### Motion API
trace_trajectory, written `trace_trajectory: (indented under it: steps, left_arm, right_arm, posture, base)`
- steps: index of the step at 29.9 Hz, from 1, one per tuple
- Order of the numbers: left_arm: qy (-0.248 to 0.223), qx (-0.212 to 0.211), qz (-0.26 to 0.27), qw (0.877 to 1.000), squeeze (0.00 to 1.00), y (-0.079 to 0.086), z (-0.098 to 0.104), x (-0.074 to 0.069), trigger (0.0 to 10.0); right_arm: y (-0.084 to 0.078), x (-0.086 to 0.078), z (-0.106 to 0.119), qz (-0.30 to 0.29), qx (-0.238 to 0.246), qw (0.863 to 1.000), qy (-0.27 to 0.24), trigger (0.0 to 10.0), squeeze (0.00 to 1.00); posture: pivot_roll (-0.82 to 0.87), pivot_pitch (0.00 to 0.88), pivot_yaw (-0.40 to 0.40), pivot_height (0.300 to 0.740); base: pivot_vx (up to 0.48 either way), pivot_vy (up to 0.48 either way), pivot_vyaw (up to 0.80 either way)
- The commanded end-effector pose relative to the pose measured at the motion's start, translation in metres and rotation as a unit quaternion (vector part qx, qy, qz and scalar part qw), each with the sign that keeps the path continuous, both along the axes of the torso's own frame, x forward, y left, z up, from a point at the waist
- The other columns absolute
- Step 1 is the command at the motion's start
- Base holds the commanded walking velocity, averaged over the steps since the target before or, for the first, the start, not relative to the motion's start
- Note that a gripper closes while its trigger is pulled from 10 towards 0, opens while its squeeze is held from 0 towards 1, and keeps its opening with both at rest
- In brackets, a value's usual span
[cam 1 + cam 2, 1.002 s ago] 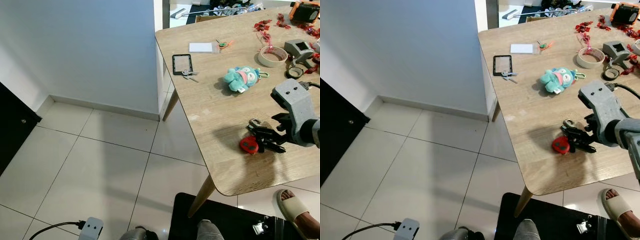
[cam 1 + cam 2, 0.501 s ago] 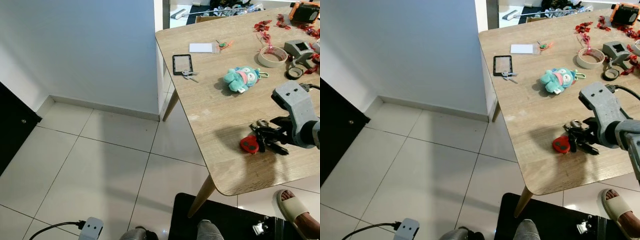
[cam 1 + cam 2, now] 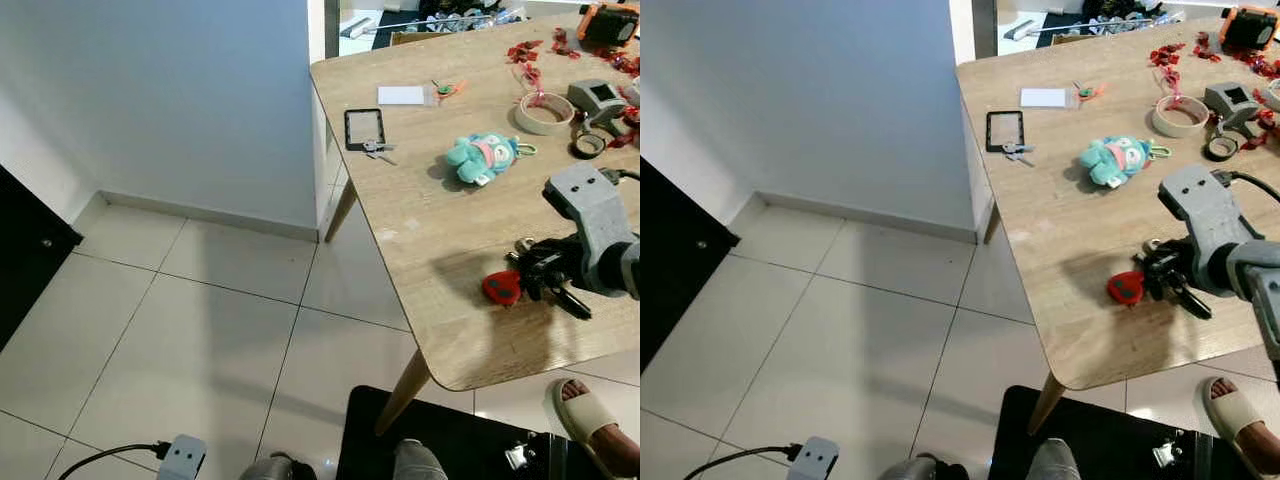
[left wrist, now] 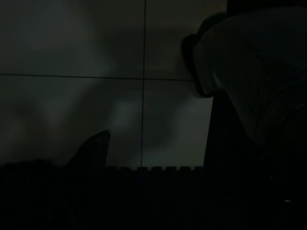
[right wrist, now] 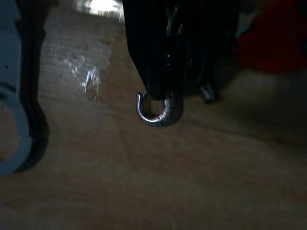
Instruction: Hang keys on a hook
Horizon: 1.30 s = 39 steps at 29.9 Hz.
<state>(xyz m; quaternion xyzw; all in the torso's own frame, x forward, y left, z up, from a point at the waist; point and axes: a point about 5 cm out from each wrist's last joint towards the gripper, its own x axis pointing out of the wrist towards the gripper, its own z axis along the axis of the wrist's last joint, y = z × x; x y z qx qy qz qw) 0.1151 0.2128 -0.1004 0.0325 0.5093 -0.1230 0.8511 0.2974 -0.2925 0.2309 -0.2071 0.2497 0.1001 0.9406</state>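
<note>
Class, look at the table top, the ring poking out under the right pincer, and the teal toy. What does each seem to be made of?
Table top: pale wood or wood-look laminate, matte, grain lines visible. Ring: metal, silvery with bright glints. Teal toy: soft plush fabric, fuzzy outline. The right pincer is by the red tag, probably plastic.

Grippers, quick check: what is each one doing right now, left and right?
Left gripper: cannot be told; its wrist view is very dark.
Right gripper: closed on the key bunch with the red fob, low over the wooden table.
</note>
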Motion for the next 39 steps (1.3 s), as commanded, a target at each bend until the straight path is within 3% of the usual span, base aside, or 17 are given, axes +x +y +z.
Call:
trace_trajectory:
  steps: [1, 10, 22, 23, 25, 26, 27, 29, 30, 37, 38, 39]
  left_arm:
    - [0.021, 0.002, -0.003, 1.0, 0.0, -0.001, -0.004, -0.013, 10.0]
    - [0.02, 0.003, -0.004, 1.0, 0.0, -0.001, -0.004, -0.012, 10.0]
    - [0.018, 0.003, 0.0, 1.0, 0.0, 0.002, -0.003, -0.012, 10.0]
    - [0.018, 0.003, 0.0, 1.0, 0.0, 0.002, -0.003, -0.013, 10.0]
    - [0.018, 0.003, 0.002, 1.0, 0.0, 0.002, -0.003, -0.013, 10.0]
    - [0.018, 0.003, 0.002, 1.0, 0.0, 0.002, -0.003, -0.013, 10.0]
    - [0.016, 0.003, 0.004, 1.0, 0.0, 0.002, -0.003, -0.012, 10.0]
    - [0.016, 0.003, 0.004, 1.0, 0.0, 0.002, -0.003, -0.012, 10.0]
    - [0.015, 0.003, 0.005, 1.0, 0.0, 0.002, -0.003, -0.011, 10.0]
    - [0.011, 0.004, 0.006, 1.0, 0.0, 0.004, -0.002, -0.008, 10.0]
    - [0.009, 0.005, 0.007, 1.0, 0.0, 0.005, -0.001, -0.007, 10.0]
    - [0.009, 0.005, 0.007, 1.0, 0.0, 0.005, -0.001, -0.007, 10.0]
  right_arm:
    - [0.001, 0.005, 0.009, 0.0, 0.005, 0.999, -0.041, 0.0, 0.0]
    - [0.008, 0.017, 0.038, 0.021, 0.03, 0.984, -0.175, 0.0, 0.0]
    - [0.022, 0.015, 0.046, 0.073, 0.109, 0.957, -0.258, 0.1, 0.0]
    - [0.025, 0.014, 0.047, 0.085, 0.123, 0.952, -0.266, 0.7, 0.0]
    - [0.035, 0.011, 0.048, 0.12, 0.155, 0.939, -0.284, 4.0, 0.0]
    - [0.035, 0.011, 0.048, 0.12, 0.155, 0.939, -0.284, 4.0, 0.0]
    - [0.04, 0.009, 0.05, 0.14, 0.183, 0.927, -0.296, 7.0, 0.0]
    - [0.041, 0.008, 0.05, 0.143, 0.191, 0.924, -0.299, 7.0, 0.0]
    - [0.043, 0.007, 0.049, 0.151, 0.204, 0.919, -0.301, 10.0, 0.0]
    - [0.06, 0.001, 0.042, 0.202, 0.264, 0.89, -0.312, 10.0, 0.0]
    - [0.067, -0.001, 0.041, 0.22, 0.284, 0.879, -0.315, 10.0, 0.0]
    - [0.067, -0.001, 0.041, 0.22, 0.284, 0.879, -0.315, 10.0, 0.0]
  posture:
    - [-0.17, 0.218, 0.104, 0.74]
    - [-0.16, 0.214, 0.106, 0.74]
    - [-0.16, 0.218, 0.111, 0.74]
    - [-0.16, 0.218, 0.111, 0.74]
    - [-0.16, 0.216, 0.112, 0.74]
    - [-0.16, 0.216, 0.112, 0.74]
    - [-0.16, 0.214, 0.113, 0.74]
    - [-0.16, 0.214, 0.113, 0.74]
    - [-0.16, 0.21, 0.113, 0.74]
    - [-0.15, 0.2, 0.115, 0.74]
    - [-0.15, 0.196, 0.116, 0.74]
    - [-0.15, 0.196, 0.116, 0.74]
  base:
    - [0.0, 0.0, 0.0]
    - [0.0, 0.0, 0.0]
    - [0.0, 0.0, 0.0]
    - [0.0, 0.0, 0.0]
    - [0.0, 0.0, 0.0]
    - [0.0, 0.0, 0.0]
    - [0.0, 0.0, 0.0]
    - [0.0, 0.0, 0.0]
    - [0.0, 0.0, 0.0]
    - [0.0, 0.0, 0.0]
    - [0.0, 0.0, 0.0]
    - [0.0, 0.0, 0.0]
